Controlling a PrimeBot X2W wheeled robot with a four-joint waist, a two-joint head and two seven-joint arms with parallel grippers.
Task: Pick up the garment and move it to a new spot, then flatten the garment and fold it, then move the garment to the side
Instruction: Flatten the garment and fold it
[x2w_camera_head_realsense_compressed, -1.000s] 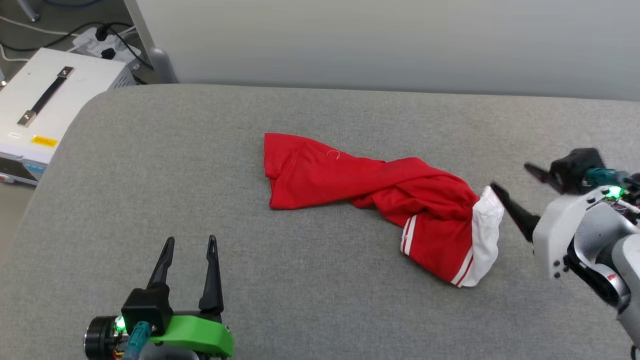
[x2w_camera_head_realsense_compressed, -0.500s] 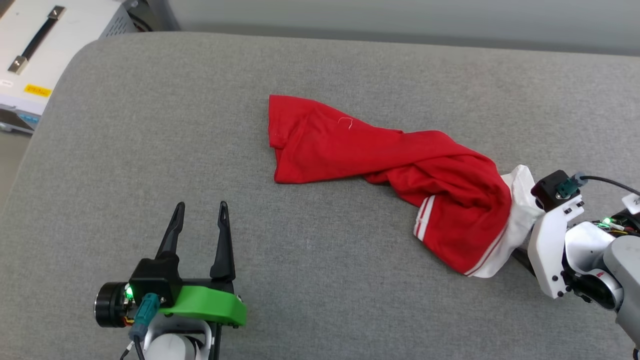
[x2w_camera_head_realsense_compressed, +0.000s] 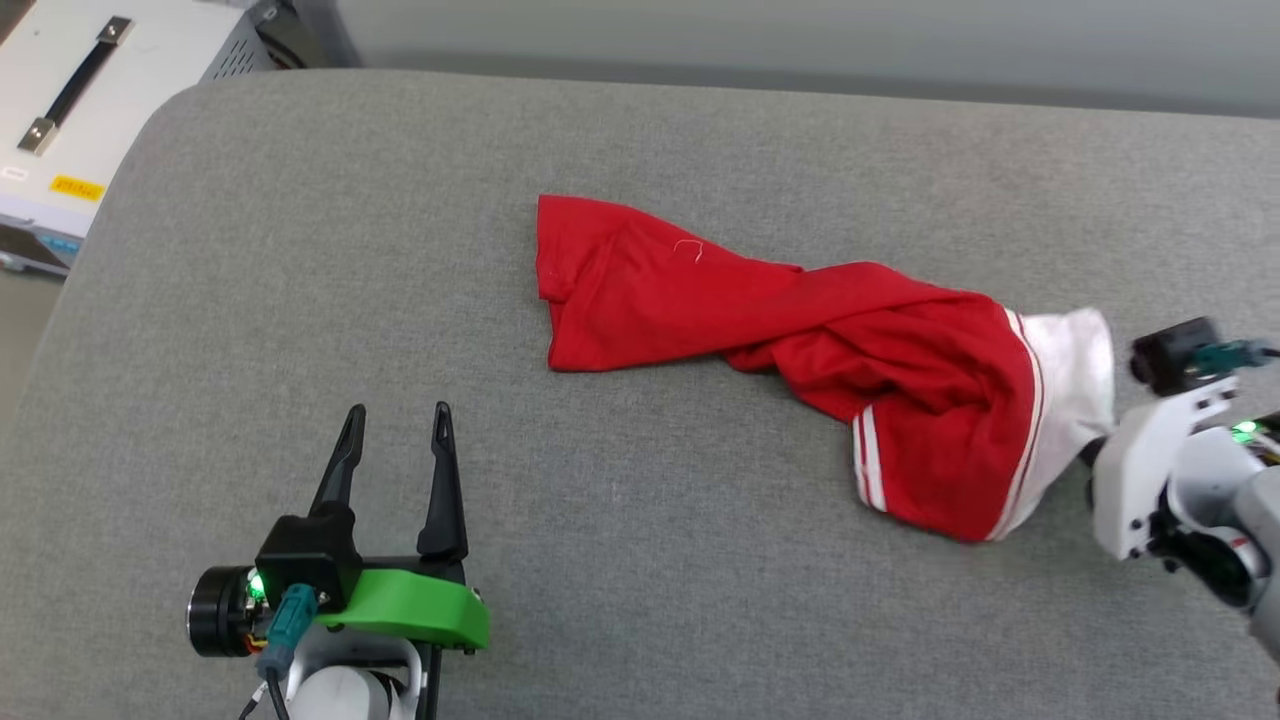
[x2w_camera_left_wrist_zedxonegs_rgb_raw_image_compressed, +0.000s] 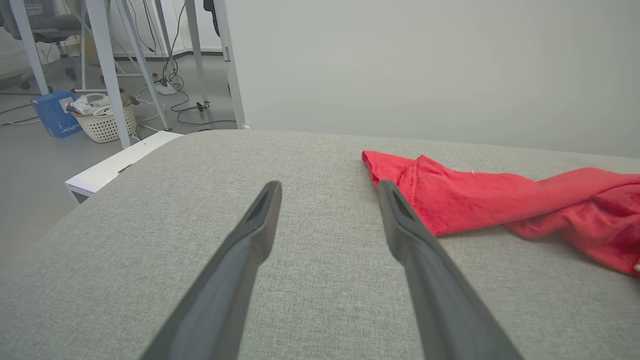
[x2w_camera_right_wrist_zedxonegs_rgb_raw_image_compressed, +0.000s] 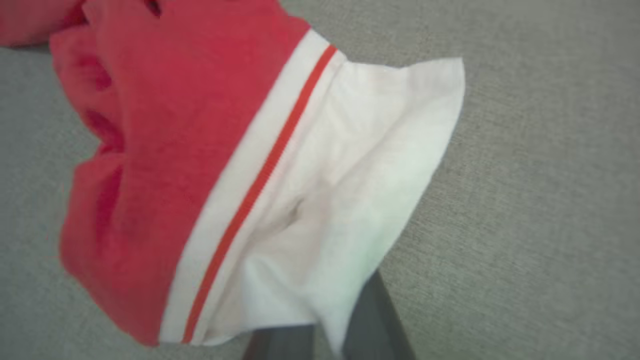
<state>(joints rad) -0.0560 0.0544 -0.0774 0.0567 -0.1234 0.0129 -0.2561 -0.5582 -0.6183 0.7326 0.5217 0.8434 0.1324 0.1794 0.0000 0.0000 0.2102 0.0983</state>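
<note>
Garment (x2w_camera_head_realsense_compressed: 800, 330) mid-bench (x2w_camera_head_realsense_compressed: 300, 250), long axis 10-to-4 o'clock. Right gripper (x2w_camera_head_realsense_compressed: 1098, 452) at 4 o'clock end, jaws clamped on white sleeve (x2w_camera_right_wrist_zedxonegs_rgb_raw_image_compressed: 350, 165) (nearer arm). Left gripper (x2w_camera_head_realsense_compressed: 398, 412) at 7 o'clock, jaws spread wide, well apart.

Bright, diffuse light leaves only soft shadows under the garment (x2w_camera_head_realsense_compressed: 700, 300). The right wrist view is blurred; the head view sharp.

Soft matt cloth is seen in the garment (x2w_camera_head_realsense_compressed: 700, 300); the table (x2w_camera_head_realsense_compressed: 300, 250) is covered in coarse grey weave
</note>
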